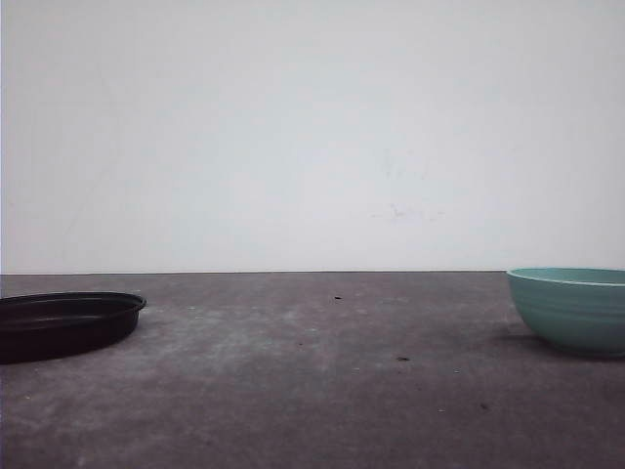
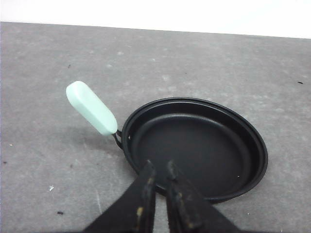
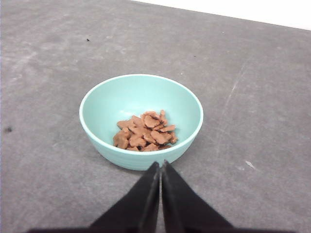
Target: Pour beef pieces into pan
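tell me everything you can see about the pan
The pan is shallow, round and black with a low rim, smooth and slightly glossy inside, and it holds nothing. A short mint-green handle joins the rim by a thin dark wire loop. It sits flat and upright on the grey table, at the left edge of the front view. The left hand hangs over its near rim, not gripping it.

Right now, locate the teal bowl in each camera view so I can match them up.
Front view: the teal bowl stands at the right edge, cut off by the frame.
Left wrist view: I see the pan, no bowl.
Right wrist view: bowl mid-frame, holding the beef pieces.
Shared landmark: the grey table, beneath bowl and pan alike.
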